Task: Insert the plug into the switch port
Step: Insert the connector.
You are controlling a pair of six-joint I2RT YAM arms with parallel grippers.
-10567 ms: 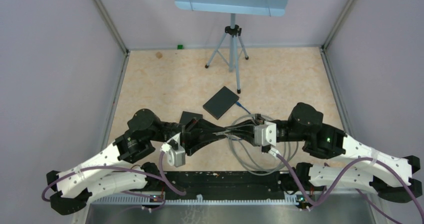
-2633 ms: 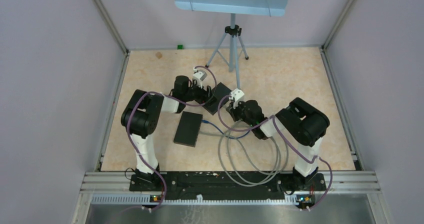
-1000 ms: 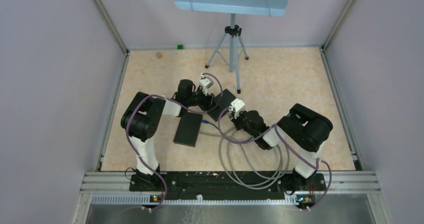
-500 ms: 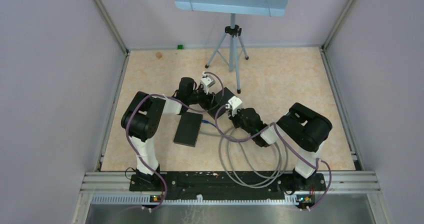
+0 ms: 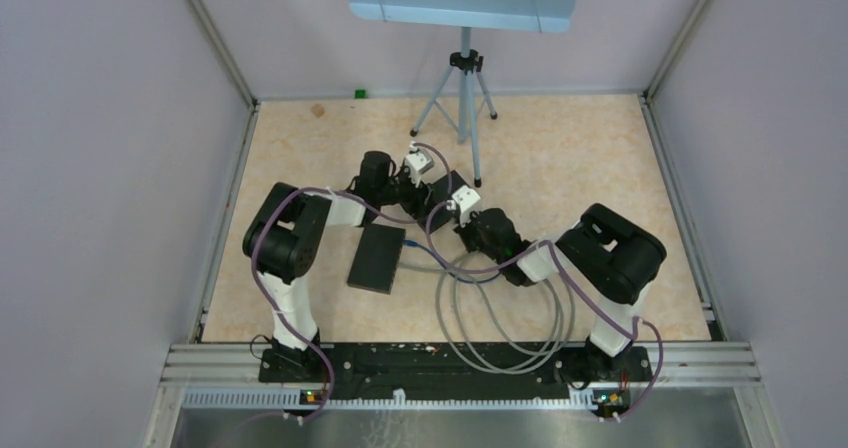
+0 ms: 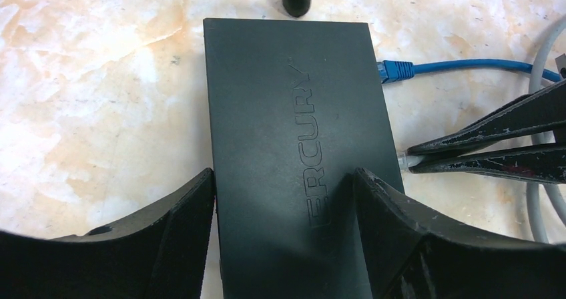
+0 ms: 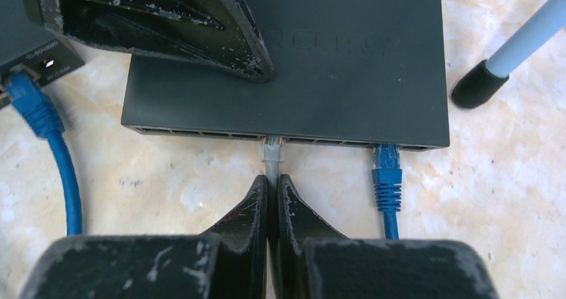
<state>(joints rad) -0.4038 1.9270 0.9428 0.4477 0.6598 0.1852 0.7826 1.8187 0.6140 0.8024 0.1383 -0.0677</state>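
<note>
One plug, clear-tipped on a grey cable. It lies straight ahead of the right gripper, touching its fingertips, with its long axis in line with the fingers and square to the port face. The nose sits at the mouth of a port near the middle of the row; whether it is seated cannot be told.

One right gripper, fingers pressed together on the plug's grey tail. It is the nearer arm to the port, and judged the one to push forward along that axis.

One switch, black and flat, directly beyond the plug, its port row facing the right gripper.

One left gripper, fingers spread wide astride the switch's top from the left end. Whether they bear on the casing cannot be told; a steadying role is likely.

One blue plug, seated in a port to the right of the right fingers.

One second switch, off to the left, with its own blue cable.

One tripod foot, beyond the switch's right corner.
</note>
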